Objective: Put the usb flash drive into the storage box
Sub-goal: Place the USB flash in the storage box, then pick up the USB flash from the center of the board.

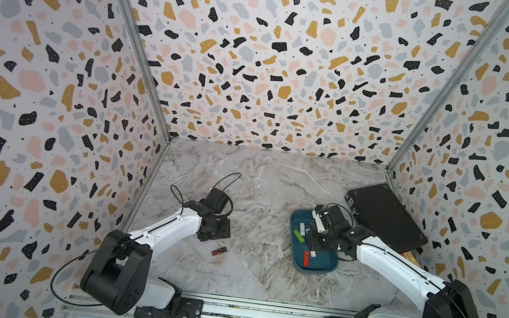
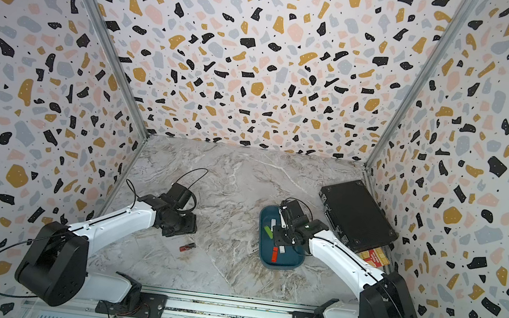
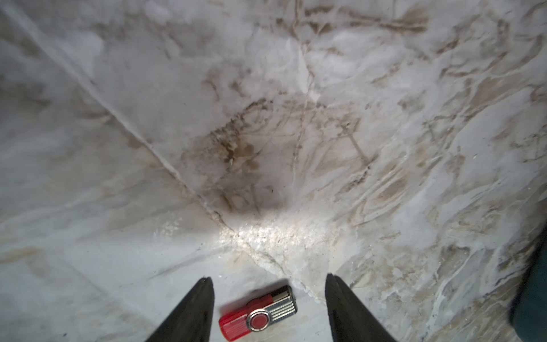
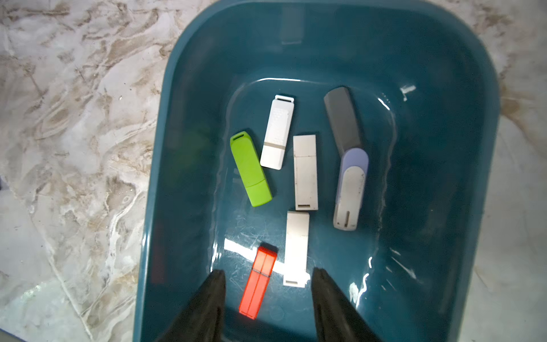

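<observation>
In both top views the red drive (image 1: 219, 251) (image 2: 187, 247) lies on the table (image 1: 260, 184), well apart from the box (image 1: 328, 269). The left end effector (image 1: 217, 230) is near the red drive. The right end effector (image 1: 312, 241) is over the box, and a black case (image 1: 385, 217) sits just beside the box.

In the left wrist view the left end effector (image 3: 268, 277) is open. The red drive (image 3: 259, 311) lies flat on the table between the two fingers (image 3: 195, 308), and neither one touches it.

In the right wrist view the right end effector (image 4: 268, 270) is open and holds nothing. Below it, the box (image 4: 444, 148) has an orange drive (image 4: 257, 284), a green drive (image 4: 251, 168) and three white drives (image 4: 305, 171) lying in it. A grey piece (image 4: 342, 118) and a lilac piece (image 4: 350, 189) lie end to end, and it is hard to tell if they are one thing or two.
</observation>
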Robot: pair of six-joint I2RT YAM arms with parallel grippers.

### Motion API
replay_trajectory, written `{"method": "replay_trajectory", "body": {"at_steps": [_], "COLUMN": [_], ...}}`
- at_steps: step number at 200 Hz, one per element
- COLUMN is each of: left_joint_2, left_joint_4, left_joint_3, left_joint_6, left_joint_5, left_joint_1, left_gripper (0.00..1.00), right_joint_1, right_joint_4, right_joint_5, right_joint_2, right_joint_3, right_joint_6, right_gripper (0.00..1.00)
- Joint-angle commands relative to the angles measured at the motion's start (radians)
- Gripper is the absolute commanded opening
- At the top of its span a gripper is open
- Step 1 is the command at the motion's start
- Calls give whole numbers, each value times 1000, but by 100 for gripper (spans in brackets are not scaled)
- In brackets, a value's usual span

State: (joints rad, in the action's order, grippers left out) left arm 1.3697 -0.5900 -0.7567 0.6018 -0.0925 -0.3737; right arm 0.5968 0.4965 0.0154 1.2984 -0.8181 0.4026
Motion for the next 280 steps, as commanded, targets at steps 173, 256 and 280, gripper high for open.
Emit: {"method": "replay_trajectory", "body": {"at_steps": [173,256,280], "left_joint_2": [-90,100,122], "left_joint_4": [-61,-49,-28], "left_joint_3": [125,24,17], "left_joint_6": [96,11,6], "left_joint_5": [59,94,92], "left_joint_1": [-228,-237,-237], "left_gripper": [59,49,45], "right_joint_1": [1,3,2], "right_joint_4": [-7,26,32], "right_joint_5": [25,15,8], "right_joint_2": [-24,-47,-50], "right_joint_3": [-11,-24,-24], "right_joint_6": [3,0,-5], "right_gripper": [53,53,53]}}
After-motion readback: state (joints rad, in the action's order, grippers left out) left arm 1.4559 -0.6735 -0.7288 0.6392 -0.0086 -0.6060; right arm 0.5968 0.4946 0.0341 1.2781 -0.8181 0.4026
